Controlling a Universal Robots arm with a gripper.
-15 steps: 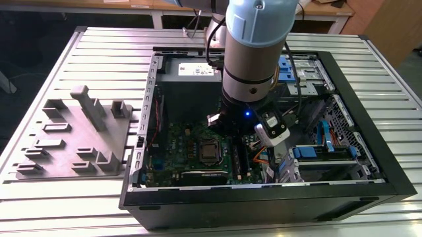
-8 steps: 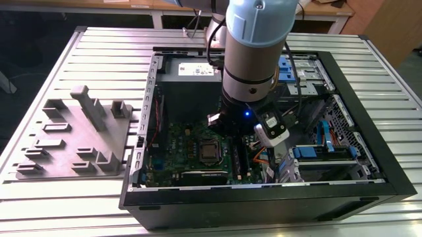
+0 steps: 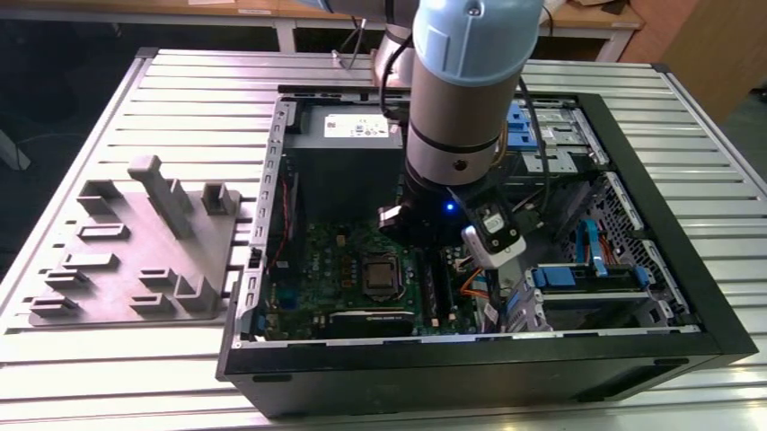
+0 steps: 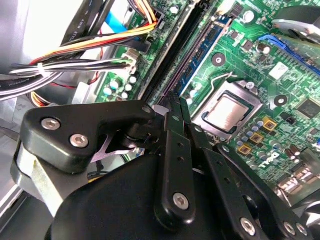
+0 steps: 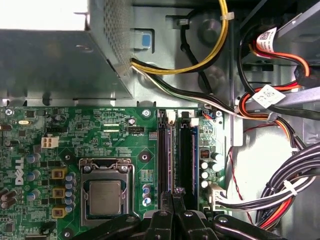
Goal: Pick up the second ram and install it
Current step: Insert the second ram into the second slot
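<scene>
Green board all round me: I'm down inside the case (image 3: 707, 296), and I take my bearings from the CPU socket (image 5: 106, 192) on the motherboard (image 5: 75, 130).

Just beside the socket run the two long memory slots (image 5: 186, 150), side by side. My gripper (image 5: 175, 192) hangs right over the middle of their length, level with the socket. I hold it there because that's where a stick has to go straight down; any tilt and it would bind in the slot.

In the second wrist view the fingertips (image 4: 172, 107) are drawn together to a thin line with no gap I can make out between them. I call the pincer closed. A thin edge pinched in there is something I can rule out.

The second ram (image 4: 172, 55): I take it for the long dark strip in the slot nearer the socket, leading away from my fingertips. It lies in line with them, as it would if I were bearing on its top edge. Whether it's fully seated and the latches are home, I can't tell.

Farther from the socket, past the slots, the cable bundle (image 5: 280, 195) lies clear of my fingers. Good, nothing to snag. The grey power supply (image 5: 50, 60) sits beyond the board's far edge, well apart.
</scene>
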